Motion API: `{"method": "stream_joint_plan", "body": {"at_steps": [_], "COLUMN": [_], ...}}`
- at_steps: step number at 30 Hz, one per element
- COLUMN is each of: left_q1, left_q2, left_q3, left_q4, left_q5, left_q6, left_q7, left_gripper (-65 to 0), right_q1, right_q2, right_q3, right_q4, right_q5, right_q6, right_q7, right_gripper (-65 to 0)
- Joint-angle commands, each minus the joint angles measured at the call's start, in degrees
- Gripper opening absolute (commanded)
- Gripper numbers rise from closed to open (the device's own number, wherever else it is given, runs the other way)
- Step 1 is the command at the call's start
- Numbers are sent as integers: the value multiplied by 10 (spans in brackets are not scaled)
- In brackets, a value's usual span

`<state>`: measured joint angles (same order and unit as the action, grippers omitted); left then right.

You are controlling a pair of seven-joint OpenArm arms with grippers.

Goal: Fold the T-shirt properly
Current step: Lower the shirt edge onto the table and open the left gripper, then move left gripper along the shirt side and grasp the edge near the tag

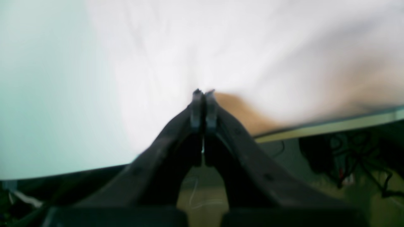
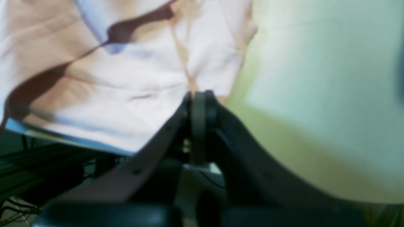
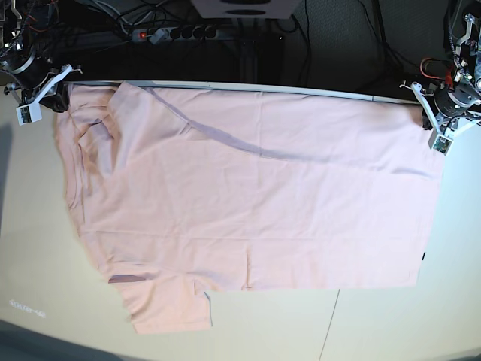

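Base view shows the tabletop [image 3: 391, 323], pale and wide, carrying the T-shirt [image 3: 255, 210], a large pale pink shirt spread nearly flat with its plain side up. The shirt stretches between the two grippers along the far edge of the tabletop: one far corner lies at the right gripper [image 3: 52, 84] and the opposite far corner at the left gripper [image 3: 430, 105], so most of the cloth lies on the near side of both. A long shallow crease runs across the cloth from the corner by the right gripper toward the middle, and a sleeve sticks out at the near edge, well apart from either gripper. Beyond both grippers, past the far edge, a power strip [image 3: 176, 32] and loose cables lie on the dark floor. In the left wrist view the left gripper [image 1: 204, 93] has its jaws pressed together, their tips meeting the blurred pale cloth just ahead of them, clamped on the shirt's edge. In the right wrist view the right gripper [image 2: 199, 94] is likewise closed, its tips pinching the hem of the shirt, which spreads away ahead and to its left.
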<state>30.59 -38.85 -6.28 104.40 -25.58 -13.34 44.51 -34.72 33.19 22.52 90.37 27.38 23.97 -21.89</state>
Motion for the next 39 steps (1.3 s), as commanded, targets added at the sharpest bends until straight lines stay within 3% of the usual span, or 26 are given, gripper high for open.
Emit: {"method": "stream_joint_plan", "body": {"at_steps": [1, 5, 9, 15, 23, 25, 28, 31, 35, 37, 39], "left_q1": [-4, -10, -44, -133, -268, -302, -353, -406, -471, -490, -497], "left_q2": [-10, -10, -10, -10, -10, -12, -12, -10, 1, 3, 2], "left_q3": [-19, -55, -62, -62, -58, -46, -7, 54, 108, 116, 116], "left_q4": [20, 49, 48, 31, -131, -176, -242, -314, -411, -438, -442], "left_q5": [-14, -50, -44, -47, -80, -81, -80, -76, -39, -26, -24], "left_q6": [-21, -43, -49, -33, -44, -66, -68, -68, -68, -59, -24], "left_q7": [-9, -11, -46, -56, -135, -165, -170, -183, -251, -275, -276], "left_gripper": [-627, -567, -515, -514, -513, -512, -504, -401, -387, -388, -388], "right_q1": [0, 0, 0, 0, 1, 1, 1, 1, 1, 1, 1], "right_q2": [11, 11, 11, 11, 11, 11, 11, 11, 11, 11, 11], "right_q3": [9, 9, 9, 9, 9, 9, 9, 9, 9, 9, 9], "right_q4": [5, 5, 5, 5, 5, 5, 5, 5, 5, 5, 5], "right_q5": [1, 1, 1, 1, 0, 0, 0, 0, 0, 0, 0], "right_q6": [23, 23, 23, 23, 23, 23, 24, 24, 24, 24, 24], "right_q7": [13, 13, 13, 13, 13, 13, 13, 13, 13, 13, 13], "right_gripper": [-650, -650, -650, -650, -650, -650, -650, -650, -650, -650, -650]}}
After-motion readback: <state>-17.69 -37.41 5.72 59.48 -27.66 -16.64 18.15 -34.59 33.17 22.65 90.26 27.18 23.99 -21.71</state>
